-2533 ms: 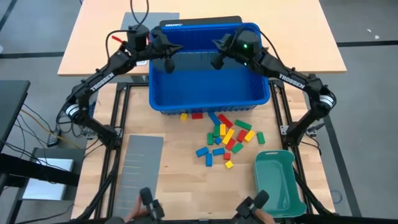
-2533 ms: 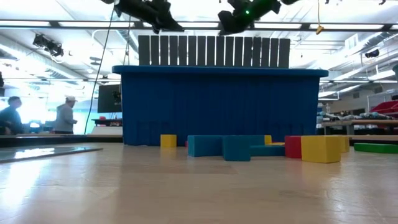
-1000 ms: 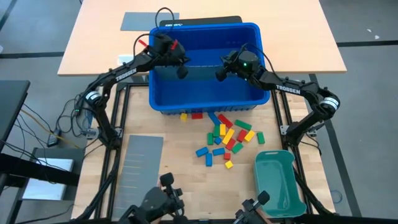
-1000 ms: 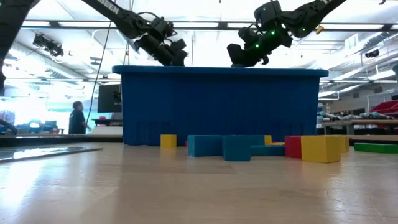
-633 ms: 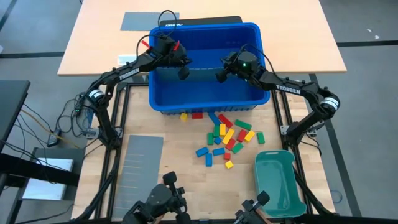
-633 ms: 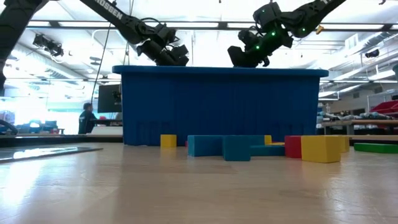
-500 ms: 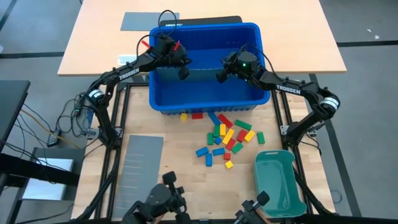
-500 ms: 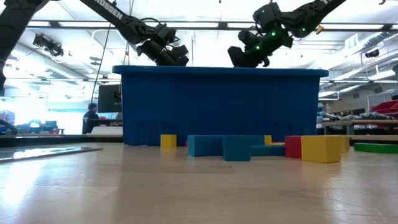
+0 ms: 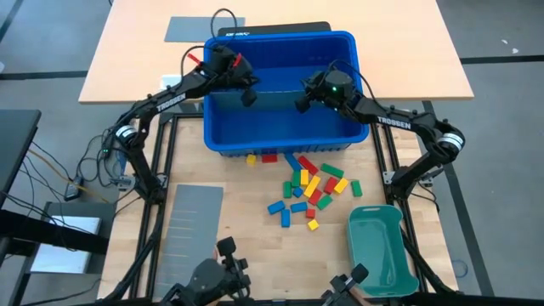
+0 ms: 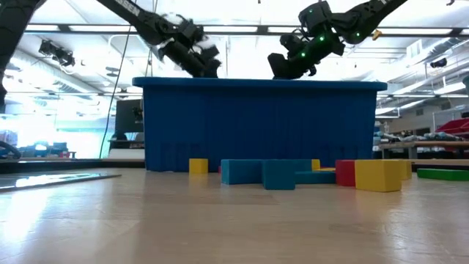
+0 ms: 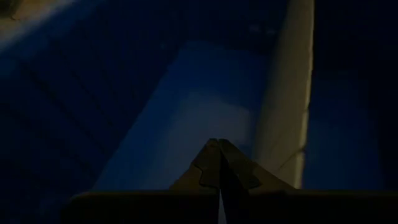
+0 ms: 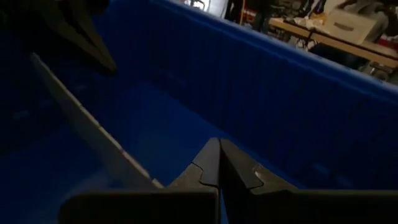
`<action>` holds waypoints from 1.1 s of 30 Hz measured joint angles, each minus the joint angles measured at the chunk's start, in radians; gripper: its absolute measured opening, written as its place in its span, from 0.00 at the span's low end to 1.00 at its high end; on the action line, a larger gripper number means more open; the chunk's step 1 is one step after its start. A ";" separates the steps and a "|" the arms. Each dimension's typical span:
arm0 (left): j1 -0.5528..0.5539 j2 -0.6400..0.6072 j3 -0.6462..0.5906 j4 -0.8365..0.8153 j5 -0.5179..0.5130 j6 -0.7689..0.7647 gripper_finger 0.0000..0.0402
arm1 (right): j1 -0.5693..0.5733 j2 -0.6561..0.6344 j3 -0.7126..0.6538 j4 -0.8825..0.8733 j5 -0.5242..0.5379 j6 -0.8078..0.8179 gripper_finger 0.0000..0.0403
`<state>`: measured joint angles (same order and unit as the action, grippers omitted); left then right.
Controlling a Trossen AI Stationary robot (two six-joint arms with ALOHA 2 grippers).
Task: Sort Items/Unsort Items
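Observation:
The toy blocks point(image 9: 310, 185) in red, yellow, green and blue lie loose on the table in front of a blue bin point(image 9: 223, 140); the low view shows them too point(image 10: 293, 174). A grey divider sheet point(image 9: 272, 92) stands on edge inside the bin. My left gripper point(image 9: 248, 98) and right gripper point(image 9: 301, 103) hover over the bin's inside, both shut and empty. Each wrist view shows the divider's top edge beside the shut fingers, in the left wrist view point(image 11: 289, 93) and in the right wrist view point(image 12: 81, 130).
A teal tray point(image 9: 380, 251) sits at the near right. A flat grey slotted sheet point(image 9: 194, 228) lies at the near left, and another grey sheet point(image 9: 191, 28) lies on the far table. The bin's walls point(image 10: 256, 125) rise around both grippers.
My left gripper has come down into the bin and drifted slightly toward the bin's middle; it is blurred in the low view. The divider stays standing in the bin.

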<state>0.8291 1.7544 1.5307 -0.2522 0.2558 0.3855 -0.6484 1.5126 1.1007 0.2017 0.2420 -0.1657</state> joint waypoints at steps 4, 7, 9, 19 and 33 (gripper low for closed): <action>-0.010 -0.061 0.000 -0.057 0.000 0.000 0.01 | 0.030 -0.034 0.000 0.003 0.000 -0.005 0.00; -0.035 -0.118 0.000 -0.122 0.002 0.004 0.01 | 0.063 -0.062 0.000 -0.004 0.000 -0.019 0.00; -0.063 -0.152 0.002 -0.177 0.003 0.014 0.01 | 0.089 -0.082 0.000 -0.022 0.000 -0.019 0.00; -0.279 -0.289 0.002 -0.456 -0.027 0.005 0.00 | 0.281 -0.101 0.001 -0.100 -0.005 0.022 0.00; -0.710 -0.402 0.002 -0.731 -0.290 -0.251 0.00 | 0.613 -0.099 -0.160 0.051 0.106 0.115 0.00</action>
<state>0.1194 1.3529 1.5330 -0.9829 -0.0339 0.1341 -0.0355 1.4132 0.9412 0.2529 0.3483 -0.0507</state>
